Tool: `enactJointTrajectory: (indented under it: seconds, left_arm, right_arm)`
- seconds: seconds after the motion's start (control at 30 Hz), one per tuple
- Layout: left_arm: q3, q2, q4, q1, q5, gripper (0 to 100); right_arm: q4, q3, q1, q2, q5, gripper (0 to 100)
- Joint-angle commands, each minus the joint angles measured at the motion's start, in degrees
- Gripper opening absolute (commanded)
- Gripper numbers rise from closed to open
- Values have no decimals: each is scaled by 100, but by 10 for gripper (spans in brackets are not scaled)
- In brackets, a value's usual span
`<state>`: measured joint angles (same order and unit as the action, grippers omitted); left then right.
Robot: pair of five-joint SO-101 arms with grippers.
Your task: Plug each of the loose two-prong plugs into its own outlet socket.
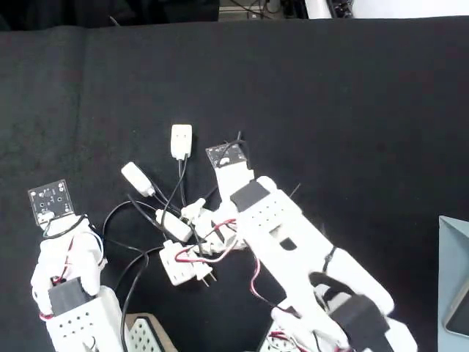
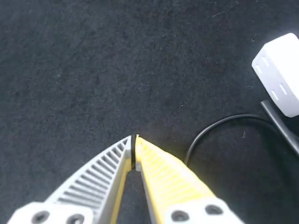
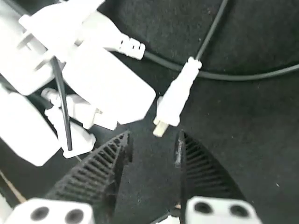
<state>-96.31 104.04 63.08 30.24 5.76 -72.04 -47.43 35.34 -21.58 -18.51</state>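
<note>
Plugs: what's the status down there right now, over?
Left tool shut, over bare table, a socket nearby. Right tool open, loose plug just off its tips, not gripped. Black cords tangled around it.

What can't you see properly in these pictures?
High view: the right arm covers part of the tangle of plugs and cables, so which plugs are seated is unclear.
Left wrist view: the white socket block is cut off by the edge.
High view: the grey object is cut off by the right edge, so unidentifiable.
</note>
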Motion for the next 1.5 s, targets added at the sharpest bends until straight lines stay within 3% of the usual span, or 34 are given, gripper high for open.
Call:
enactJointTrajectory:
  seconds: [0.0, 0.23, 0.6, 0.83, 1.47]
  left_arm:
    - [-101, 26, -53, 101, 26, 30]
    - [-101, 26, -53, 101, 26, 30]
    - [-101, 26, -53, 101, 26, 30]
    - [-101, 26, -53, 101, 26, 30]
    - [-101, 26, -53, 101, 26, 30]
  right_arm:
    - [387, 268, -343, 286, -44, 155]
    - [747, 268, -738, 435, -26, 40]
    - [686, 277, -941, 435, -18, 106]
    - [70, 787, -1020, 435, -18, 106]
    - [580, 787, -1196, 1657, -70, 106]
